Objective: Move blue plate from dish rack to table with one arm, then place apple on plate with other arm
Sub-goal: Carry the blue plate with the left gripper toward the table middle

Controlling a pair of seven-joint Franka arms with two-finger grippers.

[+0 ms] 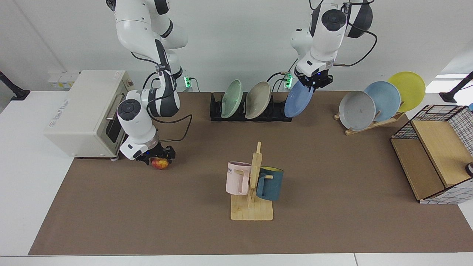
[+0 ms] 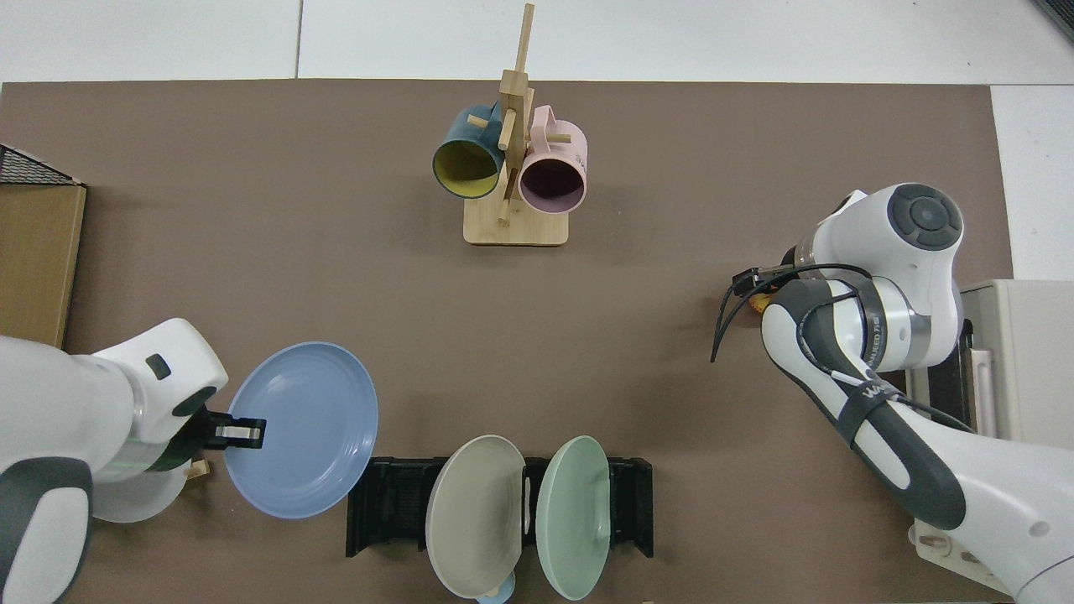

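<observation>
The left gripper (image 1: 312, 82) pinches the rim of the blue plate (image 1: 298, 99), holding it tilted in the air, clear of the dish rack (image 1: 218, 111). The right gripper (image 1: 157, 158) is low on the table (image 1: 147, 221), its fingers open around the apple (image 1: 159, 163).

Blue plate (image 1: 298, 103) pinched in my left gripper (image 1: 313, 82): glossy, smooth, plastic-looking. Table (image 1: 332, 166) mat: matt brown, cloth-like. Dish rack (image 1: 275, 115): black plastic. Apple (image 1: 159, 163): glossy skin. Mug stand (image 1: 252, 210): pale bare wood.
</observation>
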